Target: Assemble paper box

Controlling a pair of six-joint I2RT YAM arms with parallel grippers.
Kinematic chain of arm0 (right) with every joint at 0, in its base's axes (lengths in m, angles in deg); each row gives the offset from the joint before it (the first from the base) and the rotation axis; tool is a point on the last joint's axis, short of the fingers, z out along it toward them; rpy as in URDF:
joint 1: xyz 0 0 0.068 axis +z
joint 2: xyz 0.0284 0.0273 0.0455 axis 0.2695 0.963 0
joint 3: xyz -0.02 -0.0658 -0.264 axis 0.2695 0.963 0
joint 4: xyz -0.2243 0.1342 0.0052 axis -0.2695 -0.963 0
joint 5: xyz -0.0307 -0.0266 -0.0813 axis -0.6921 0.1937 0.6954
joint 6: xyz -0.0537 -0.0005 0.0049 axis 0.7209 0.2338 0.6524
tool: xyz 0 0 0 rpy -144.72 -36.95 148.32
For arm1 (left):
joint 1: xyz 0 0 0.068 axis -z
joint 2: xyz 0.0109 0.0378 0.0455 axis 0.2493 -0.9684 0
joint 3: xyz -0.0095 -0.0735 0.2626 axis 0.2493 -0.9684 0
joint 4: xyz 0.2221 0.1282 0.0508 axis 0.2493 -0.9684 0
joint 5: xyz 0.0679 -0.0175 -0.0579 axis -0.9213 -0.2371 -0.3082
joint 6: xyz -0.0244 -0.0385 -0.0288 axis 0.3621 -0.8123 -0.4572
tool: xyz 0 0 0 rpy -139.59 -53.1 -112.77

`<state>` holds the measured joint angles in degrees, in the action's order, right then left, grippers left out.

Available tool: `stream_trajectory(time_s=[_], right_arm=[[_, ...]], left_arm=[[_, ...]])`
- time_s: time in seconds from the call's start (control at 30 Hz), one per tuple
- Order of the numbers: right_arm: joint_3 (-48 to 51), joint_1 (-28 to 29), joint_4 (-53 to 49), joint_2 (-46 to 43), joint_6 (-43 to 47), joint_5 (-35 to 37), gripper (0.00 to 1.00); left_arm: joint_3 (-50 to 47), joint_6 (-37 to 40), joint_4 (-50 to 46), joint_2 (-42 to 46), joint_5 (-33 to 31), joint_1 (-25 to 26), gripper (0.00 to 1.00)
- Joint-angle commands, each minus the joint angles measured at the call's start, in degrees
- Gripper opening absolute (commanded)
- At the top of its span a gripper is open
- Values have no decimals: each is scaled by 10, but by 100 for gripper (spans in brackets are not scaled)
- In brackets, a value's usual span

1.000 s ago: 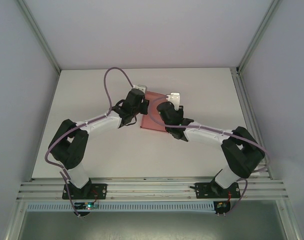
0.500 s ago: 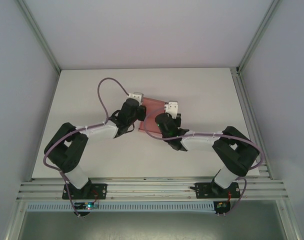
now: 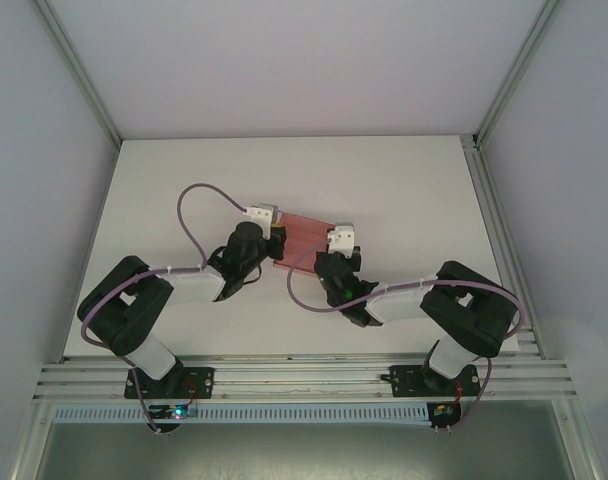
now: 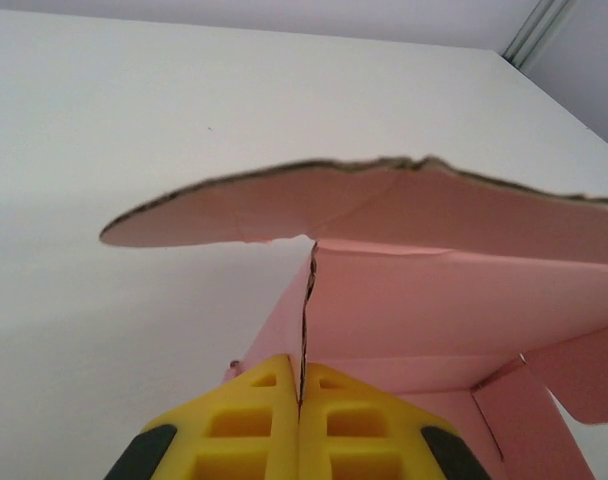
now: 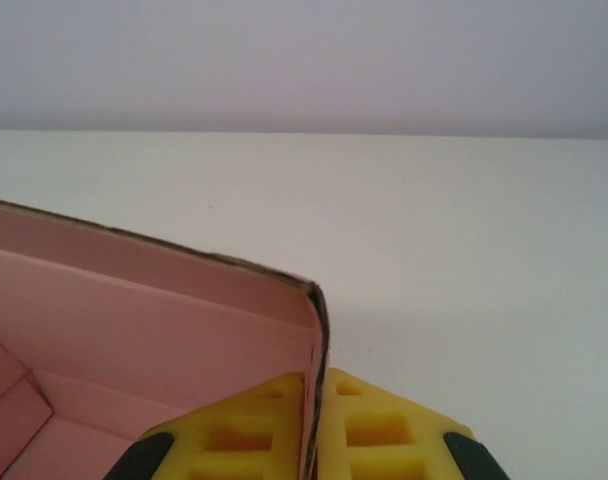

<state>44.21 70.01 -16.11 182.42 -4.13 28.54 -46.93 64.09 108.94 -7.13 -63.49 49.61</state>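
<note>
The pink paper box [image 3: 304, 236] hangs partly folded between my two arms over the middle of the white table. My left gripper [image 4: 302, 402] is shut on its left wall, the card edge pinched between the yellow fingers [image 4: 254, 420]; a long flap [image 4: 384, 205] spreads above. My right gripper [image 5: 316, 405] is shut on the box's right wall [image 5: 317, 330], with the pink inside [image 5: 134, 330] to its left. In the top view the left gripper [image 3: 275, 231] and right gripper [image 3: 333, 250] sit at opposite ends of the box.
White table [image 3: 404, 200] stretches round the box, with grey enclosure walls behind and at the sides. An aluminium rail [image 3: 304, 375] runs along the near edge by the arm bases. Purple cables [image 3: 189, 200] loop above each arm.
Both arms have drawn back toward the near edge, carrying the box with them. The box has turned to a narrower shape, held a little lower.
</note>
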Motion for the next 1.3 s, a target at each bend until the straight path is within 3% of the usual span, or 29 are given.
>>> stream_trajectory(time_s=[0.0,0.4,0.6,0.83,1.03,1.23,1.27], right_arm=[[29,26,14,12,-12,-73,9],[79,50,38,14,-26,-77,9],[92,59,27,20,-52,-43,9],[-21,59,-179,-18,-92,-49,10],[26,58,-143,2,-95,-41,9],[59,60,-122,21,-109,-39,8],[59,59,-124,24,-110,-34,8]], left_arm=[[-39,-13,-19,12,76,48,0],[-90,-15,-60,53,44,57,1],[-91,-15,-105,74,44,58,6],[-83,-21,-115,75,48,59,5],[-86,-36,-129,79,43,61,6],[-82,-51,-226,136,11,63,25],[-81,-53,-246,150,6,63,34]])
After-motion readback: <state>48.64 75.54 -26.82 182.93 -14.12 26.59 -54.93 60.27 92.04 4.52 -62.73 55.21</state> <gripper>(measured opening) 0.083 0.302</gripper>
